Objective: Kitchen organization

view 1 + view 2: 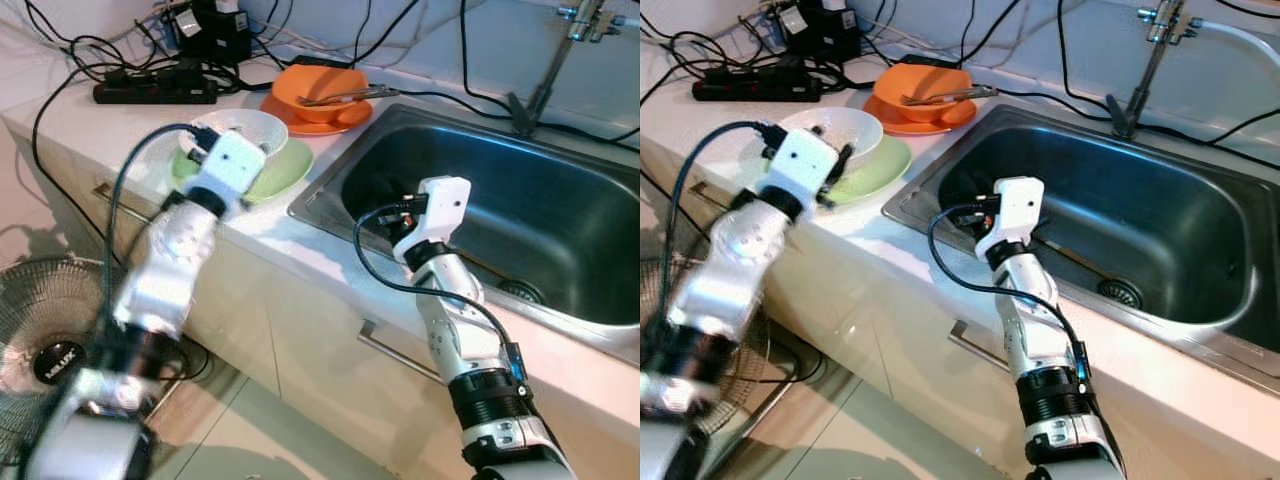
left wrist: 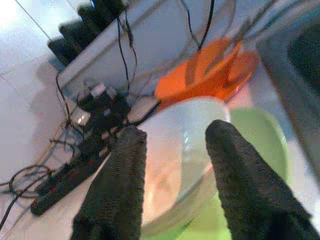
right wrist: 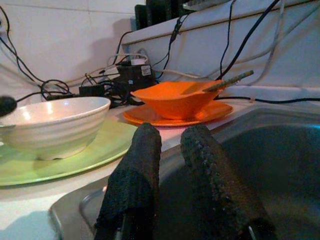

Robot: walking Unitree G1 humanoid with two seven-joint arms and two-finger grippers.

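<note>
Left eye view, dishes: two bowls and two plates. A white bowl (image 1: 243, 132) sat on a green plate (image 1: 283, 172) left of centre; an orange bowl (image 1: 322, 88) sat on an orange plate (image 1: 318, 122) at upper centre, with utensils (image 1: 345, 96) lying across it (their number was hard to make out).
Left eye view, arms: two. The left gripper (image 1: 200, 152) was at the white bowl's near rim, its fingers largely hidden behind the white wrist housing; the arm was blurred.
Left eye view, counter: one sink (image 1: 560, 300) at right, cut off by the frame edge; one power strip (image 1: 155, 93) at upper left amid tangled cables; one fan (image 1: 45, 330) at lower left, cut off.

Right eye view, right arm: the right gripper (image 1: 985, 207) hung over the sink's left rim, fingers mostly hidden by the wrist.
Right eye view, sink: one faucet (image 1: 1150, 60) at the top; one thin utensil (image 1: 1080, 260) lay near the drain (image 1: 1120, 292).

Left wrist view, hand state: two black fingers (image 2: 120, 190) spread apart, released, with the white bowl between and beyond them (touching or not, I cannot tell).

Right wrist view, hand state: two black fingers (image 3: 135, 180) close together with a narrow gap, grasping nothing, over the sink edge.
Right wrist view, dishes: both bowls and plates beyond, upper half.
</note>
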